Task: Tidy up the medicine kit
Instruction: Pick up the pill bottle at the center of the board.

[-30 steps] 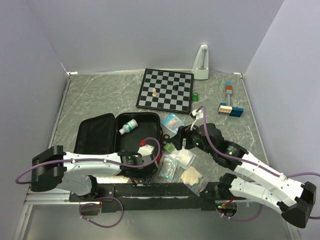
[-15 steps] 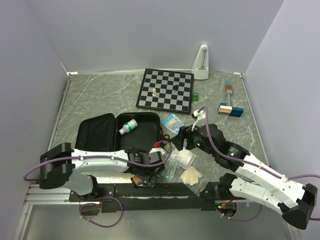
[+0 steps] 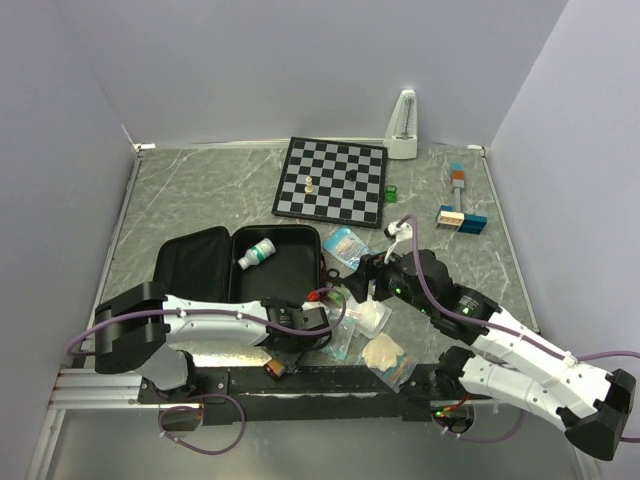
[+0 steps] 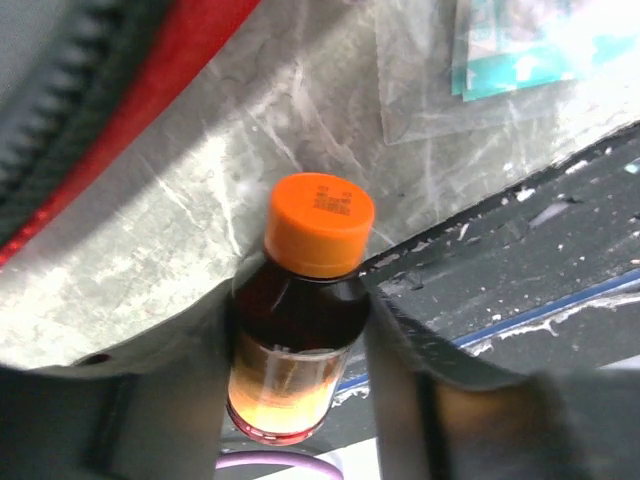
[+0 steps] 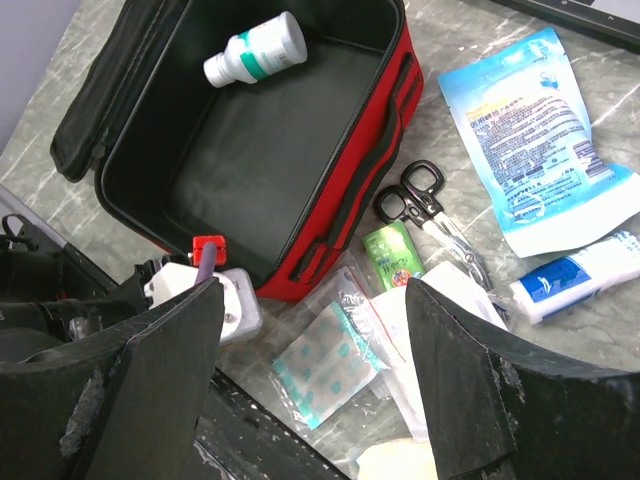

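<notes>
The medicine kit (image 3: 215, 262) lies open at the left, red outside (image 5: 352, 180) with black lining, and a white bottle (image 5: 256, 50) rests in its far corner. At the table's near edge lies a brown bottle (image 4: 296, 340) with an orange cap, also seen from above (image 3: 272, 368). My left gripper (image 4: 303, 300) is closing on its body, one finger at each side. My right gripper (image 5: 312, 300) hangs open and holds nothing above a bag of plasters (image 5: 330, 365), a green sachet (image 5: 393, 255), scissors (image 5: 410, 200) and a blue-white pouch (image 5: 530, 130).
A chessboard (image 3: 332, 180) with a pale piece lies behind the kit. A white metronome (image 3: 403, 125) stands at the back wall. Coloured blocks (image 3: 460, 218) are at the right. More sachets (image 3: 385, 355) lie by the black front rail (image 3: 330, 382).
My left gripper shifted slightly by the front rail and began closing around the brown bottle. The right arm barely moved.
</notes>
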Motion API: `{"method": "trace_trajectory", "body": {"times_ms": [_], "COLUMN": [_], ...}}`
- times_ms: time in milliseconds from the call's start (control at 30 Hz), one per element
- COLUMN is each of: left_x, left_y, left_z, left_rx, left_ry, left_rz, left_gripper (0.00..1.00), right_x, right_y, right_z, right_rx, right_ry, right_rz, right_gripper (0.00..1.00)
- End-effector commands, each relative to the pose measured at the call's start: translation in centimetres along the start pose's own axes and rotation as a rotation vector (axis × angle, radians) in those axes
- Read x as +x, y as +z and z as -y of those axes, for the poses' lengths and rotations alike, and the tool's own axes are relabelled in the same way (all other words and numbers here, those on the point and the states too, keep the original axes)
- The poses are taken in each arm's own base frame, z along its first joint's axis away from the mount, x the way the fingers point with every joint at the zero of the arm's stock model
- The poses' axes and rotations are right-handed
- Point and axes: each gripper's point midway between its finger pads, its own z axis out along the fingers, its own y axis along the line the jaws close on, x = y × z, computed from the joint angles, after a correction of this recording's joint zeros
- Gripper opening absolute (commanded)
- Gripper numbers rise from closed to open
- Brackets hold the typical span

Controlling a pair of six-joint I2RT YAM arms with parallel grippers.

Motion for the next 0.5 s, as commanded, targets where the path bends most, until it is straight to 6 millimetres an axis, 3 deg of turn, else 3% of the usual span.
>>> {"method": "trace_trajectory", "body": {"times_ms": [0, 200, 267, 367, 467], "left_x": [-0.9, -1.9, -3.0, -5.6, -7.9], "left_y": [-1.0, -3.3, -5.7, -11.2, -15.8], "left_z": [-0.6, 0.1, 1.2, 2.8, 2.9], "left_rx": [-0.039, 0.023, 0.1, 0.242, 0.324], "left_ry": [-0.026, -0.032, -0.038, -0.062, -0.117], "left_rz": [0.038, 0.095, 0.15, 0.301, 0.442], "left_gripper": [0.38, 0.26, 0.25, 0.28, 0.31], "right_x": [-0.2, -0.4, -0.6, -1.0, -1.5], "right_y": [-0.3, -0.5, -0.6, -0.9, -1.1], "right_z": [0.1, -0.1, -0.3, -0.4, -0.7], "right_rx": [-0.002, -0.011, -0.014, -0.02, -0.029], "right_ry": [-0.004, -0.001, -0.002, -0.002, 0.001], "right_rz": [0.015, 0.018, 0.021, 0.03, 0.04], "right_gripper": [0.8, 0.8, 0.8, 0.8, 0.8]}}
